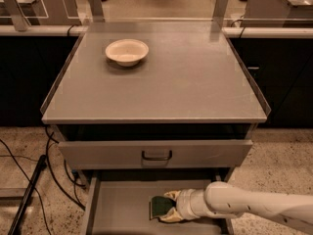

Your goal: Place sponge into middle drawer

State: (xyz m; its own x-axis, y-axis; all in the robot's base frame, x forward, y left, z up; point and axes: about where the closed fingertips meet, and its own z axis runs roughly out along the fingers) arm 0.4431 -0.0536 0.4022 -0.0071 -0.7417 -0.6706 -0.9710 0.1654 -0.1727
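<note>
The sponge [158,207], dark green on top, lies low in the open middle drawer [117,209], a wide shallow grey drawer pulled out below the cabinet. My gripper [168,207] comes in from the right on a white arm, and its pale yellow fingers [171,197] stand on either side of the sponge's right end, above the drawer floor. Whether the sponge rests on the floor I cannot tell.
A white bowl [126,51] sits on the grey cabinet top [195,82]. Above the open drawer is a shut drawer with a dark loop handle [156,155]. Black cables [29,180] run over the speckled floor at the left.
</note>
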